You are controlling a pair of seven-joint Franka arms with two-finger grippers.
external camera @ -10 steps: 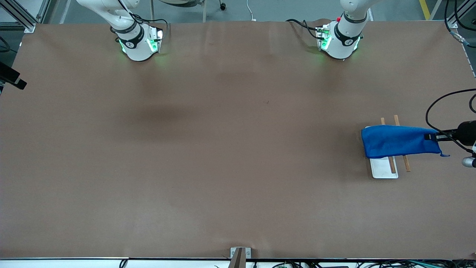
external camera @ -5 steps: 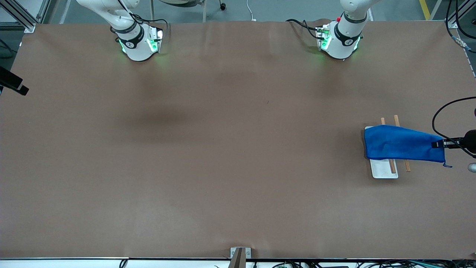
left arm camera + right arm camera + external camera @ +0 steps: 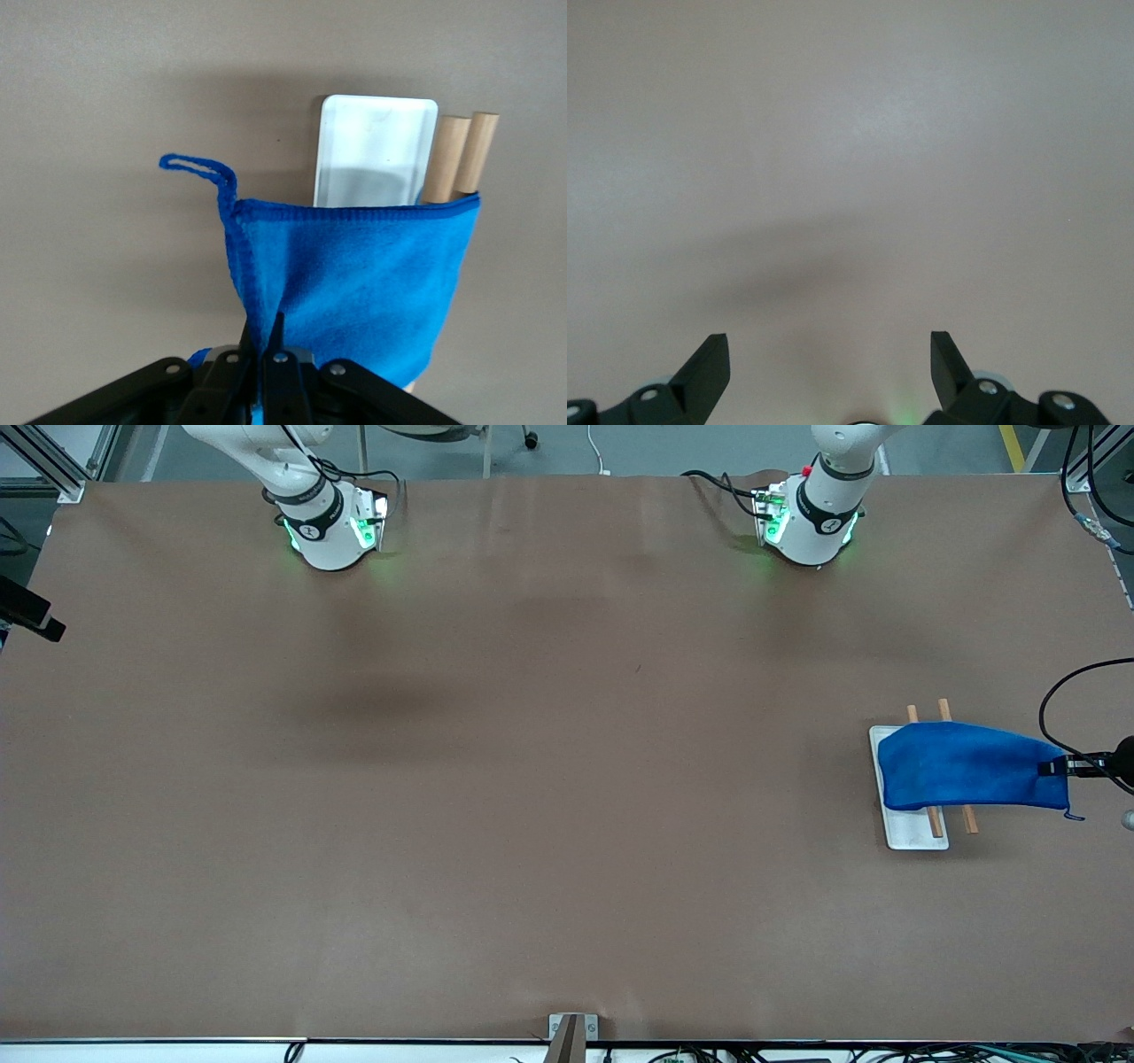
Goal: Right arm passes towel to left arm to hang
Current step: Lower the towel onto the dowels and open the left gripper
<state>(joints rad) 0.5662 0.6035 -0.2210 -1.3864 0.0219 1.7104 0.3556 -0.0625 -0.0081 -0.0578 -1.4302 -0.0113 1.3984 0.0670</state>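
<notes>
The blue towel (image 3: pixel 970 778) lies across two wooden rods (image 3: pixel 941 713) of a rack with a white base plate (image 3: pixel 912 831), at the left arm's end of the table. My left gripper (image 3: pixel 1060 767) is shut on the towel's edge and holds it stretched out from the rods. In the left wrist view the towel (image 3: pixel 354 274) hangs from the gripper (image 3: pixel 263 332), with its loop tag (image 3: pixel 199 168) free at one corner. My right gripper (image 3: pixel 830 341) is open and empty over bare table at the right arm's end.
The arms' green-lit bases (image 3: pixel 328 522) (image 3: pixel 811 514) stand along the table's edge farthest from the front camera. A black cable (image 3: pixel 1059 691) loops near the left gripper. A small metal bracket (image 3: pixel 571 1027) sits at the edge nearest the front camera.
My left gripper has moved outward toward the left arm's end of the table, dragging the towel across the rods and uncovering more of the white base plate. The right gripper has barely shifted.
</notes>
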